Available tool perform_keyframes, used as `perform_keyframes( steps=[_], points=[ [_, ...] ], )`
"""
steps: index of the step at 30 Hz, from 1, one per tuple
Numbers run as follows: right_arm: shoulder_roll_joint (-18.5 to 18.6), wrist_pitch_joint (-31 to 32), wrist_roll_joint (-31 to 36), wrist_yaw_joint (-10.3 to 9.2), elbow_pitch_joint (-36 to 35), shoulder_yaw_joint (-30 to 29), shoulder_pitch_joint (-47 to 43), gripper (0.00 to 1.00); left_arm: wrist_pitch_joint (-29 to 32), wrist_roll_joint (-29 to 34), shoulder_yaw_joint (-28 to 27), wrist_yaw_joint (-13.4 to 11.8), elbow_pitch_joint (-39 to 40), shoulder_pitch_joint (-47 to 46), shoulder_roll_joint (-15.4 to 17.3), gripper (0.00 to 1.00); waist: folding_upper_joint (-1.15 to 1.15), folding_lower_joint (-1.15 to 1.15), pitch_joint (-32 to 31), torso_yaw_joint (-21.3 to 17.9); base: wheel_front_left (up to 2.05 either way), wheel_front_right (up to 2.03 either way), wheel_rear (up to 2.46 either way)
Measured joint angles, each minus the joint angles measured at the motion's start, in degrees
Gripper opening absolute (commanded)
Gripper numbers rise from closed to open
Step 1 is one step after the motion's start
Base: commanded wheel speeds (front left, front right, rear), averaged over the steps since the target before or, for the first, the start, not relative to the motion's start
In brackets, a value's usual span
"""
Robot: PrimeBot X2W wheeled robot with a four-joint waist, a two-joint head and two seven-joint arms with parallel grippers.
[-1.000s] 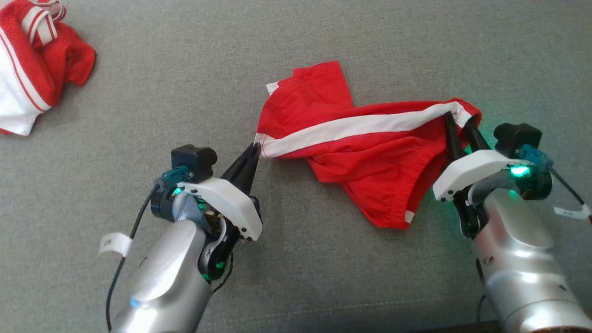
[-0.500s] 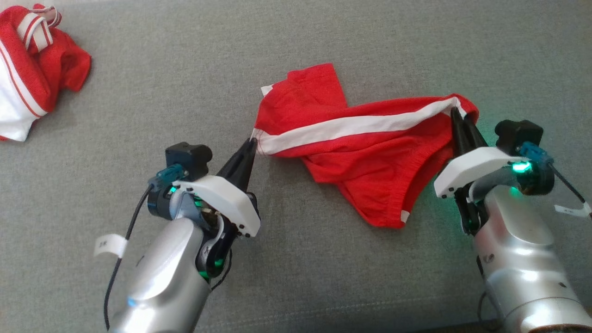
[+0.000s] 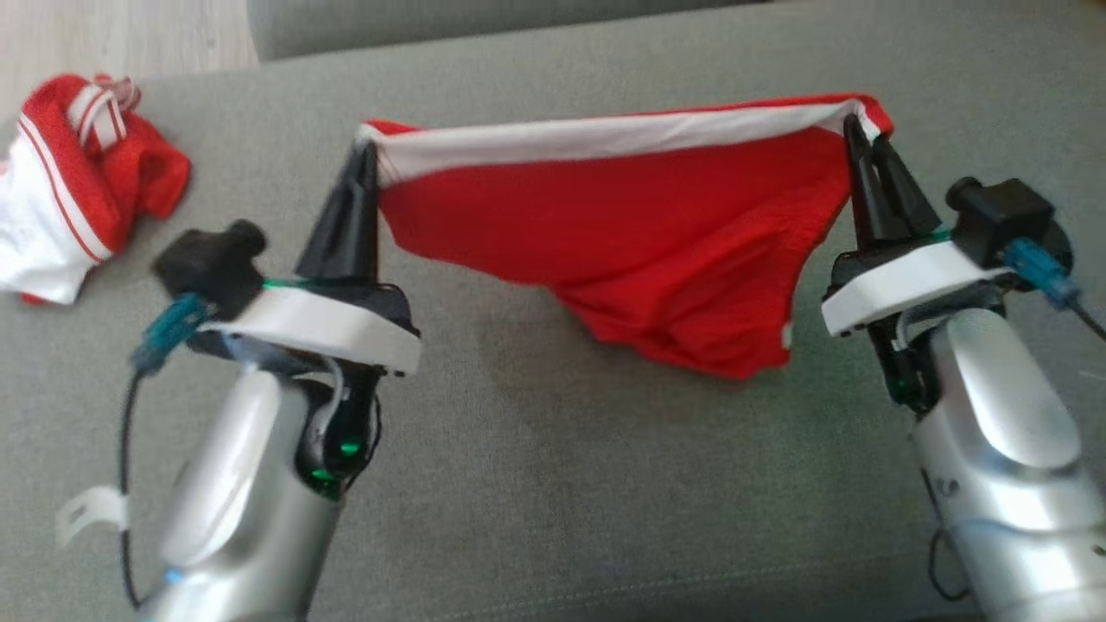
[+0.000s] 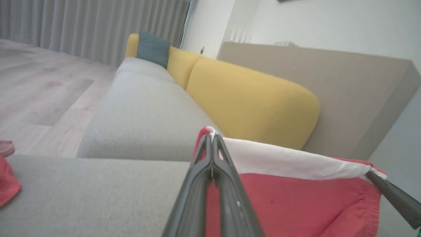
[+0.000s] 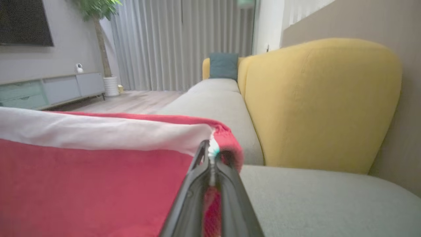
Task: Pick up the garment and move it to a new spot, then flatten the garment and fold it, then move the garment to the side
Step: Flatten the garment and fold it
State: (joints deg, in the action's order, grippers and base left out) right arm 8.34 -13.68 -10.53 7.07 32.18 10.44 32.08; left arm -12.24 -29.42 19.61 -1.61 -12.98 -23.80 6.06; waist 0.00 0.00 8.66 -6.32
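The garment (image 3: 78, 181), a red jersey with white sleeve and striped trim, lies crumpled at the far left of the grey cushion; its lettering is hidden in the folds. A corner of it shows red (image 4: 6, 181) in the left wrist view. My left gripper (image 3: 367, 151) (image 4: 210, 136) and right gripper (image 3: 851, 121) (image 5: 210, 146) are each shut on an end of the white band of a smaller red piece (image 3: 622, 233) (image 4: 296, 197) (image 5: 82, 184). That piece hangs stretched between them, its lower edge just above the cushion.
The grey seat cushion (image 3: 553, 484) spreads under both arms. A yellow backrest (image 4: 250, 102) (image 5: 315, 102) rises beyond it on the right side. Wooden floor (image 3: 112, 34) and another grey seat (image 3: 432, 22) lie past the cushion's far edge.
Both grippers have risen and spread apart, lifting the smaller red piece off the cushion and pulling its white band taut. The head view has also shifted.
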Motion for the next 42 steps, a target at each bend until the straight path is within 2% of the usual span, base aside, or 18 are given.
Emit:
perform_keyframes(
  steps=[7, 13, 15, 20, 22, 25, 28, 31, 37, 42],
  points=[
    [6.54, 7.11, -5.98, 0.00, -22.27, 4.45, -5.03, 0.00, 0.32, 0.68, -2.52, -3.37, 16.73, 3.01, 3.59, 0.00, 0.00, 0.00, -4.38, -0.11, 0.00, 0.00, 0.00],
    [10.33, 13.91, -8.42, 0.00, -40.11, 4.15, -9.29, 0.00, 4.36, 3.70, -3.98, -6.05, 32.33, 3.05, 7.14, 0.00, 0.00, 0.00, -6.30, 0.40, 0.00, 0.00, 0.00],
    [10.42, 15.94, -8.57, 0.00, -43.89, 3.42, -9.96, 0.00, 6.46, 4.44, -4.07, -6.48, 36.01, 2.93, 8.36, 0.00, 0.00, 0.00, -6.21, 0.55, 0.00, 0.00, 0.00],
    [10.37, 18.92, -8.64, 0.00, -46.08, 2.66, -10.32, 0.00, 11.11, 4.60, -4.07, -6.53, 38.31, 1.19, 10.01, 0.00, 0.00, 0.00, -5.34, 0.90, 0.00, 0.00, 0.00],
    [10.09, 19.90, -9.10, 0.00, -44.97, 3.57, -10.11, 0.00, 12.58, 3.33, -4.14, -6.36, 36.77, -0.65, 10.02, 0.00, 0.00, 0.00, -4.55, 1.14, 0.00, 0.00, 0.00],
    [9.94, 20.49, -9.79, 0.00, -39.87, 6.69, -7.73, 0.00, 14.69, 2.04, -4.01, -4.68, 31.20, -4.02, 10.51, 0.00, 0.00, 0.00, -2.86, 1.41, 0.00, 0.00, 0.00],
    [9.87, 19.63, -9.58, 0.00, -32.60, 9.88, -0.86, 0.00, 16.06, 2.13, -3.37, -2.61, 24.31, -8.93, 11.47, 0.00, 0.00, 0.00, -0.62, 1.70, 0.00, 0.00, 0.00],
    [8.51, 14.84, -7.89, 0.00, -23.76, 10.84, 9.09, 0.00, 16.10, 3.28, -2.98, -1.08, 16.67, -16.44, 11.66, 0.00, 0.00, 0.00, 2.13, 2.00, 0.00, 0.00, 0.00],
    [3.50, 2.45, -0.33, 0.00, -2.94, 10.99, 27.33, 0.00, 9.65, 7.47, -3.24, -0.36, 1.60, -33.30, 11.03, 0.00, 0.00, 0.00, 7.57, 2.77, 0.00, 0.00, 0.00],
    [0.11, -0.70, 5.53, 0.00, 10.13, 9.55, 32.23, 0.00, 3.61, 8.03, -2.90, -0.22, -8.12, -37.65, 7.13, 0.00, 0.00, 0.01, 10.15, 4.12, 0.00, 0.00, 0.00]
  ],
)
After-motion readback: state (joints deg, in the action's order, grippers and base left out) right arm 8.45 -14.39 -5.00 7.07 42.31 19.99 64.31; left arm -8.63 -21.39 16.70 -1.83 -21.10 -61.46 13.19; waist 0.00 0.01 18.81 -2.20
